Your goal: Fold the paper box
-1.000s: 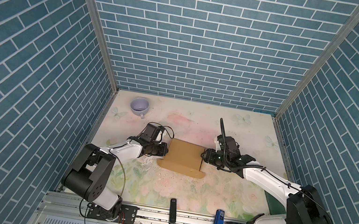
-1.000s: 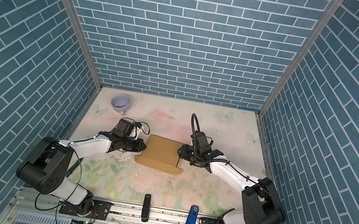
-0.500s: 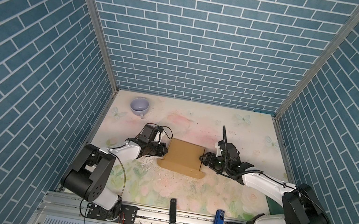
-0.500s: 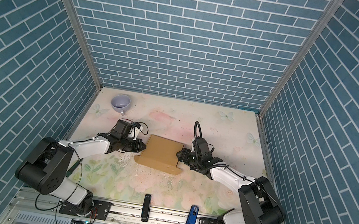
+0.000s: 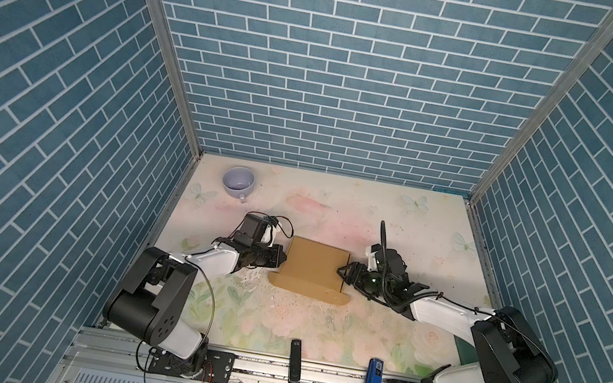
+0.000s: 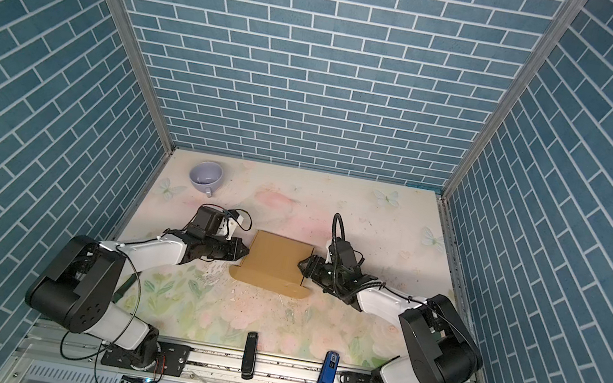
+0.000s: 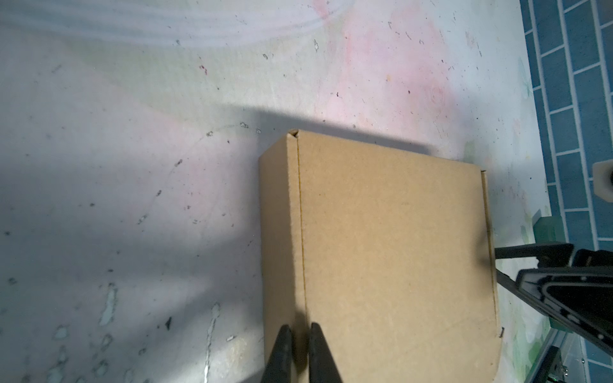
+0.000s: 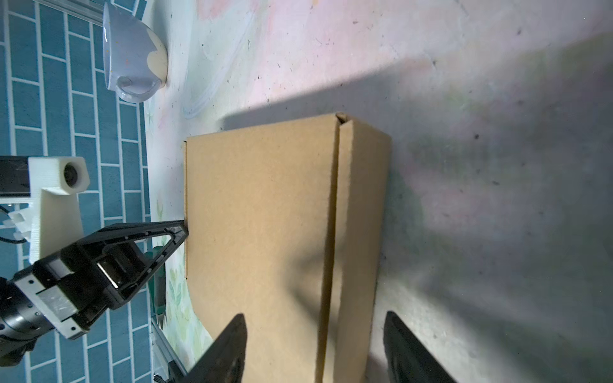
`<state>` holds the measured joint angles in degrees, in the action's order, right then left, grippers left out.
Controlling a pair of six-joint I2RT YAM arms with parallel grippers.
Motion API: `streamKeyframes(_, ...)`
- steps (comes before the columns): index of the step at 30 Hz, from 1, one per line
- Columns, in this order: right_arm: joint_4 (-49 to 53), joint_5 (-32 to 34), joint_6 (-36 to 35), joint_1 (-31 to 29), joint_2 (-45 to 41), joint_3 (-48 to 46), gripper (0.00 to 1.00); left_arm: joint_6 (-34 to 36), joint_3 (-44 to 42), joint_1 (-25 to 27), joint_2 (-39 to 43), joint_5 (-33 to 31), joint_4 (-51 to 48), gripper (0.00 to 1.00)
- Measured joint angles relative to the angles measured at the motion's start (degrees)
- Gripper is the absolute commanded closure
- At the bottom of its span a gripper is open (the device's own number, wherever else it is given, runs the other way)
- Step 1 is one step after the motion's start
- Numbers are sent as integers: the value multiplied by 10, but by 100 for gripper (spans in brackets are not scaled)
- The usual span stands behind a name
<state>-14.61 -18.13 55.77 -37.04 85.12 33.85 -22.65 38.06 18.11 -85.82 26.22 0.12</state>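
— so, where is the paper box on your screens?
— i have the paper box [image 5: 312, 271] in the middle of the table [image 5: 334, 214], closed up into a shallow block. its rounded front flap [image 5: 307, 290] lies flat on the flowered surface, toward the front rail. in both top views it sits between my two arms.
— any print on it?
— plain tan cardboard on every face i can see. the blue stick [image 5: 373, 381] at the front edge carries a pale patch, too small for me to read. the black stick [image 5: 294, 361] near it is just dark.
— and the claws?
— left claw [image 7: 300, 330] is drawn down to a thin slit, tips against the box's left edge at the crease. i cannot tell whether any cardboard is caught in it. right claw [image 8: 315, 318] is spread wide: one finger [image 8: 229, 348] over the top panel, its mate out over the table past the right side wall [image 8: 360, 215]. i cannot tell if either touches.
— room to move?
— open table behind the box up to the back wall, and more in front as far as the sticks. the lilac cup [image 5: 238, 183] stands in the far left corner, well apart. brick walls close three sides.
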Motion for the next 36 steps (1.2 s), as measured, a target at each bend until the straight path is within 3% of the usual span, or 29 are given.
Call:
streamKeyframes(19,-103,-37,33,0,61,-12,32,2,-8,-6,4,3,9,88)
streamKeyframes(36,-203,-70,72,-11,124,26,39,3,-8,-14,3,1,10,87)
